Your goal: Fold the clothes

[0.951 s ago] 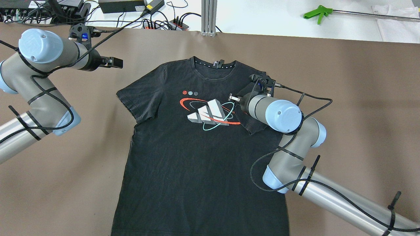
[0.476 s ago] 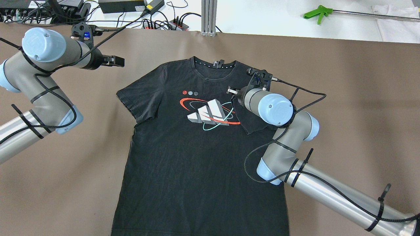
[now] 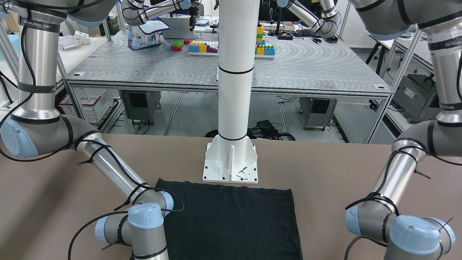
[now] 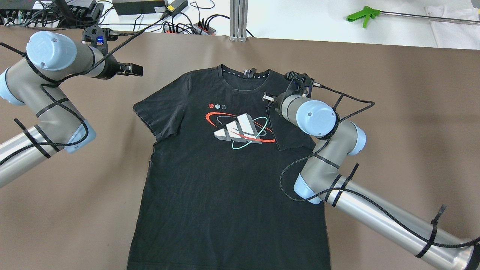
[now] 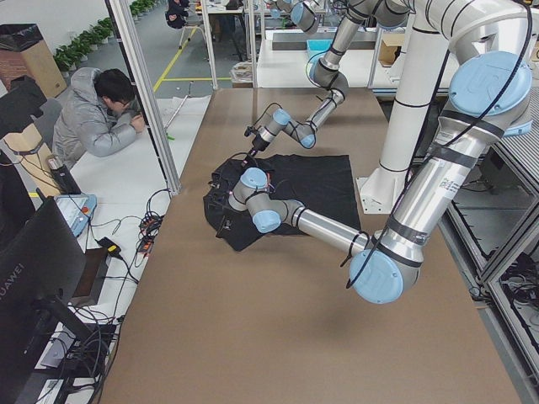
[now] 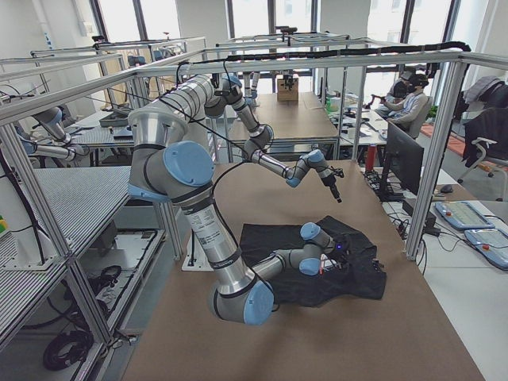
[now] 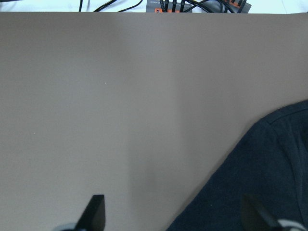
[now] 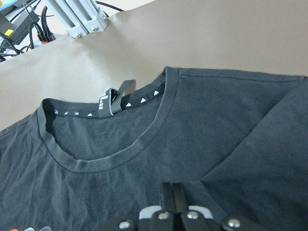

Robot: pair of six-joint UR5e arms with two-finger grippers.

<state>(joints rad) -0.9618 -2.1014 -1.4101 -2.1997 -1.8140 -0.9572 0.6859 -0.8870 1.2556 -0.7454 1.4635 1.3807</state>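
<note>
The clothes (image 4: 221,176) are one black T-shirt with a red, white and teal print, lying flat and face up on the brown table; its hem (image 3: 231,216) lies in front of the white pillar. The sleeve (image 4: 288,131) on the robot's right is folded in over the chest. My right gripper (image 4: 265,98) is shut just below the collar (image 8: 115,163), and the sleeve's folded edge (image 8: 250,139) runs right up to its fingers (image 8: 173,192). My left gripper (image 4: 137,69) hovers open over bare table beyond the other shoulder (image 7: 269,173), its fingertips (image 7: 96,209) wide apart.
Cables and power strips (image 4: 187,26) and an aluminium post (image 4: 238,18) line the table's far edge. A green grabber tool (image 4: 362,15) lies on the white bench beyond. The white pillar's base plate (image 3: 231,162) stands by the hem. A person (image 5: 93,118) sits beside the table.
My right gripper has moved toward the collar, and the folded sleeve has shifted slightly further in over the chest. My left arm has edged a little to the right.
</note>
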